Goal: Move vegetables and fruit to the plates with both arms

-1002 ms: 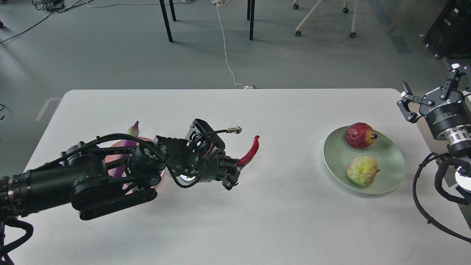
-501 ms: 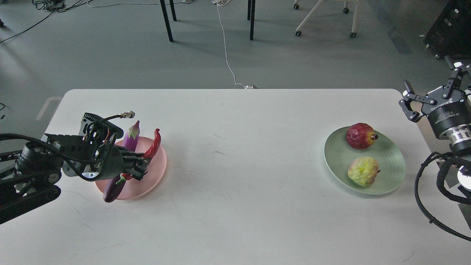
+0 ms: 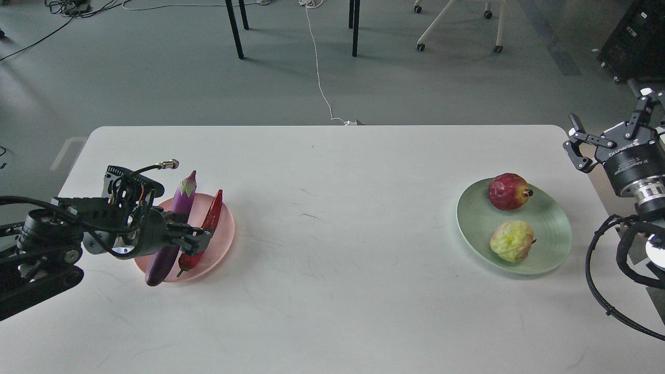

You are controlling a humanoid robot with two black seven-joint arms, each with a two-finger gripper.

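Note:
The pale pink plate (image 3: 221, 244) sits at the table's left. The purple eggplant (image 3: 174, 231) and the red chili pepper (image 3: 212, 215) lie side by side on it. My left gripper (image 3: 193, 238) is low over the plate, its fingers slightly apart on either side of the chili's lower half, and the chili rests on the plate. The mint green plate (image 3: 550, 228) at the right holds the dark red fruit (image 3: 508, 191) and the yellow-green fruit (image 3: 512, 241). My right gripper (image 3: 607, 111) is open and empty, beyond the table's right edge.
The white table (image 3: 337, 259) is bare between the two plates. Its right edge runs close to my right arm. Chair and table legs and cables stand on the floor behind the table.
My left arm carried the chili from the table's middle left to the pink plate. The chili went from raised and tilted to lying beside the eggplant. The right arm barely moved.

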